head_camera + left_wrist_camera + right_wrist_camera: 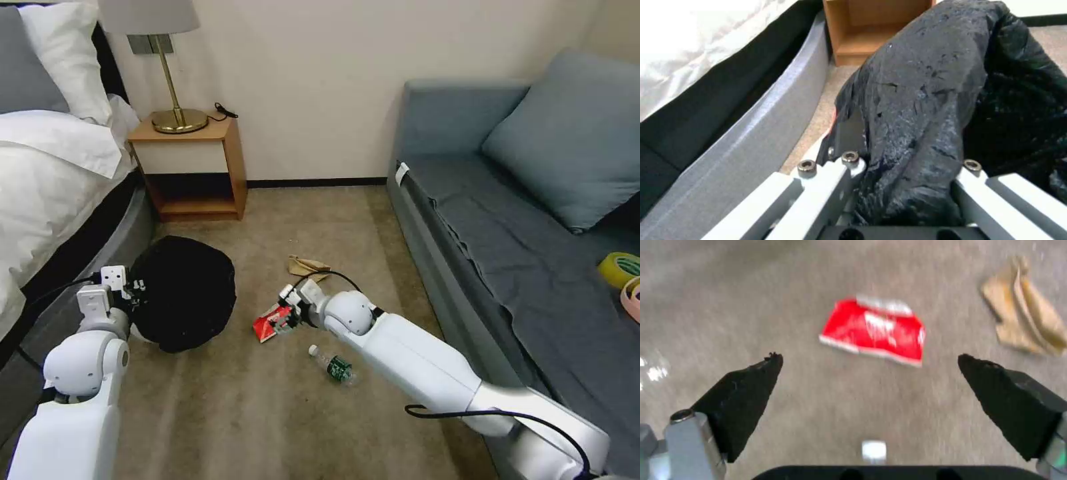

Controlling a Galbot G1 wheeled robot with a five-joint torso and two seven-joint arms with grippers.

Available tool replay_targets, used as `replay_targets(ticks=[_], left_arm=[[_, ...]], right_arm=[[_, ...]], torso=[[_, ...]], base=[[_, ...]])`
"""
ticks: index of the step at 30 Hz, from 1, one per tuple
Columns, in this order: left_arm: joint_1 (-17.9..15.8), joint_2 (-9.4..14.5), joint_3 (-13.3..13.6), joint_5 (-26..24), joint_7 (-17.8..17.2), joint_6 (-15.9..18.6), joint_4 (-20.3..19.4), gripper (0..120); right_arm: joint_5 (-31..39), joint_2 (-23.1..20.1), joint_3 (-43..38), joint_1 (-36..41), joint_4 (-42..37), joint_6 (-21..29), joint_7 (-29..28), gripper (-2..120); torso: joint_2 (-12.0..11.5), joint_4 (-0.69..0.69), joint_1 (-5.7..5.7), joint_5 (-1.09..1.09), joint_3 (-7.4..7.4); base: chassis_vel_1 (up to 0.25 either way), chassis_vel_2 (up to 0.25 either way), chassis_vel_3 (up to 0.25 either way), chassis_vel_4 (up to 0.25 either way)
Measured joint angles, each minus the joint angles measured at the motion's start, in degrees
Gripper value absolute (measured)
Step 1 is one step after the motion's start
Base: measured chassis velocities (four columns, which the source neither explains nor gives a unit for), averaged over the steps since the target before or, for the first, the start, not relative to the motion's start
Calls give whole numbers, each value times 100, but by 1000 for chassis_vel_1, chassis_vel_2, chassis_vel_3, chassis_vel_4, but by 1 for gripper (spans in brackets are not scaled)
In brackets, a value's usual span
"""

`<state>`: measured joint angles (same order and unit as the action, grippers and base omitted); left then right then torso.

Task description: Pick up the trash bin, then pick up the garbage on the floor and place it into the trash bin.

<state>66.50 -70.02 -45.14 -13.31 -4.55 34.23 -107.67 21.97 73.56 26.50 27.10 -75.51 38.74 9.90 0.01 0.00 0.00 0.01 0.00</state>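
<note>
The trash bin (183, 293), covered by its crinkly black bag (925, 100), is at the left beside the bed. My left gripper (135, 291) is shut on its rim, with bag plastic bunched between the fingers (911, 150). My right gripper (285, 319) hangs open well above the carpet. The flat red packet (269, 327) lies right below and ahead of its black fingertips (769, 365), and nothing is between them; the packet (873, 328) is apart from both tips. A crumpled tan paper bag (307, 265) (1027, 323) lies just beyond. A clear bottle with a green label (333, 365) lies nearer me.
A wooden nightstand (193, 167) with a brass lamp stands against the back wall. The bed frame (751, 126) runs close along the bin's left. A grey sofa (507, 253) lines the right side, with a yellow-green tape roll (620, 268) on it. Open carpet lies between them.
</note>
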Motion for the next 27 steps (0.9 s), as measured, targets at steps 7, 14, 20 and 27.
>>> replay_targets(ticks=[7, 14, 20, 27], left_arm=[[53, 5, -30, 4, -6, -10, 2, 5], [58, 16, -49, -2, -5, -16, 10, 5], [102, 1, -48, 4, -2, -36, 33, 5], [109, -12, -43, 10, 2, -47, 33, 5]], right_arm=[[-670, -190, -210, 440, 264, 73, 214, 100], [-1182, -137, -467, 732, 734, -63, 329, 100], [-1478, -13, -763, 990, 1016, -138, 428, 100], [-1720, 97, -905, 1140, 1281, -225, 510, 100]], torso=[[0, -1, 0, 0, 0], [0, 0, 0, 0, 0], [0, 0, 0, -1, 0], [0, 0, 0, -1, 0]], base=[[0, 0, 0, 0], [0, 0, 0, 0], [0, 0, 0, 0], [0, 0, 0, 0]])
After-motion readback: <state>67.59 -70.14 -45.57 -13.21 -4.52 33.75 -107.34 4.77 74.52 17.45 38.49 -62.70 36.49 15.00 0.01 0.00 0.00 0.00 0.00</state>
